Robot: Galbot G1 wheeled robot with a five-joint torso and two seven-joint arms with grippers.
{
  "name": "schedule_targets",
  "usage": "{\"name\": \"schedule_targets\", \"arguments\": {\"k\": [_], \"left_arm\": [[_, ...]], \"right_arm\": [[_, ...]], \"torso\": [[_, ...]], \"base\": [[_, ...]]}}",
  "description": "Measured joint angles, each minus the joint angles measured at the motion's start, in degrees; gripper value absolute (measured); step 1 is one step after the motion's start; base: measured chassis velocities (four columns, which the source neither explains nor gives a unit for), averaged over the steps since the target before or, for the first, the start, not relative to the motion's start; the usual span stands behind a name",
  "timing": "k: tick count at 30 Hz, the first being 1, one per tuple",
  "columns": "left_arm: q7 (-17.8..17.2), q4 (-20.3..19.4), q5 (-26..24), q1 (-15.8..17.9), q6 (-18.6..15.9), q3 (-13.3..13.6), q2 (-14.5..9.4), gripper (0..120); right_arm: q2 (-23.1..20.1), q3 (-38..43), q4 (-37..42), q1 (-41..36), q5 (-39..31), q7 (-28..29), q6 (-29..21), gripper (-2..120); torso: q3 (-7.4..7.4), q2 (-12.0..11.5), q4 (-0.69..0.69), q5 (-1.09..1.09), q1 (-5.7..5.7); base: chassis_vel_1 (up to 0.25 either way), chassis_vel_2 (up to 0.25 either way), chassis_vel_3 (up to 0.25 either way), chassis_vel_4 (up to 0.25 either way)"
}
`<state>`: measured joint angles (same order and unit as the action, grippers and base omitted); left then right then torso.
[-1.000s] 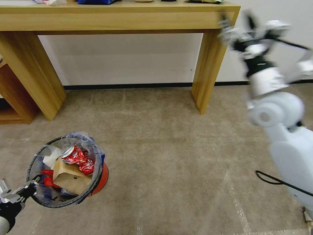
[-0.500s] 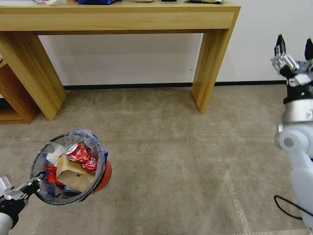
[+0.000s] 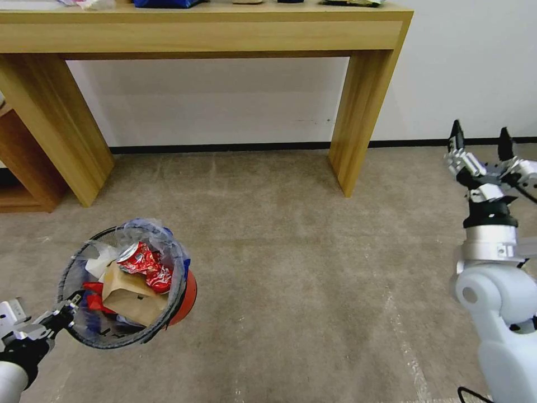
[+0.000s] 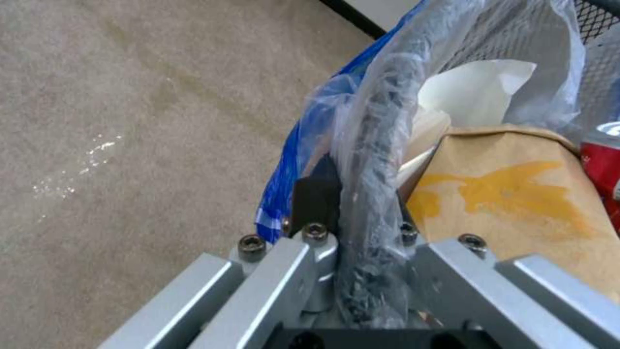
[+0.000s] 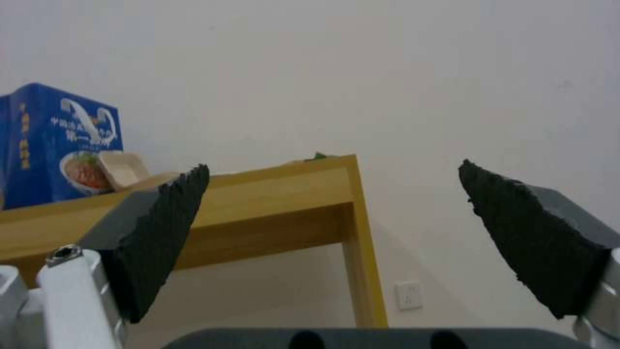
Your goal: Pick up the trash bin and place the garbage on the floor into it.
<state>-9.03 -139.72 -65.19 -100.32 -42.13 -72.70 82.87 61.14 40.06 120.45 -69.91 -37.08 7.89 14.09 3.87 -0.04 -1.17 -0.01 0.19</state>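
My left hand (image 3: 62, 318) grips the rim of the trash bin (image 3: 127, 288), holding it tilted above the floor (image 3: 302, 268) with garbage (image 3: 137, 277) inside. My right hand (image 3: 481, 148) is raised, fingers spread wide, holding nothing, near the desk (image 3: 358, 112).

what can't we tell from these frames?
- Whether the trash bin is lifted or resting on the floor: head view, red base half hidden by the rim.
- Litter beneath the tan paper packet: both views, buried.
- Tabletop items: head view, cut by top edge.
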Motion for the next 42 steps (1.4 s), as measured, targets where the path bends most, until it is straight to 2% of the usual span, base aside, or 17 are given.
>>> {"name": "schedule_targets", "arguments": {"k": [10,16,23,27,35,42], "left_arm": [[0.1,0.3,0.8,0.2,0.0,0.6,0.2,1],[-0.4,3.5,1.0,0.3,0.0,0.9,-1.3,1],[-0.4,4.7,1.2,0.6,0.0,1.2,-1.9,1],[-0.4,5.2,1.4,0.7,0.0,1.2,-2.1,1],[-0.4,8.2,2.6,0.7,0.0,1.1,-2.4,1],[-0.2,12.6,4.6,0.7,0.0,1.2,-3.0,1]], "right_arm": [[1.6,-0.4,0.6,-1.9,1.4,-0.1,0.4,98],[2.9,-1.2,0.8,-1.8,2.0,-0.1,0.5,98],[3.1,-1.4,0.8,-1.7,2.5,-0.1,0.5,97],[3.1,-1.7,0.6,-1.4,2.5,-0.1,0.5,93],[2.7,-2.9,-0.1,0.0,2.5,-0.1,0.5,90],[2.5,-4.1,-1.1,1.4,2.2,-0.1,0.5,90]], "torso": [[0.00,0.0,0.00,0.00,0.00],[0.00,0.0,0.01,0.00,0.00],[0.00,0.0,0.00,0.00,0.00],[0.00,0.0,0.00,0.01,0.01],[0.00,0.0,0.00,0.00,0.01],[0.00,0.0,0.00,0.00,0.01]], "base": [[0.000,0.000,0.000,0.000],[0.000,0.000,0.000,0.000],[0.000,0.000,0.000,0.000],[0.000,0.000,0.000,0.000],[0.000,0.000,0.000,0.000],[0.000,0.000,0.000,0.000]]}}
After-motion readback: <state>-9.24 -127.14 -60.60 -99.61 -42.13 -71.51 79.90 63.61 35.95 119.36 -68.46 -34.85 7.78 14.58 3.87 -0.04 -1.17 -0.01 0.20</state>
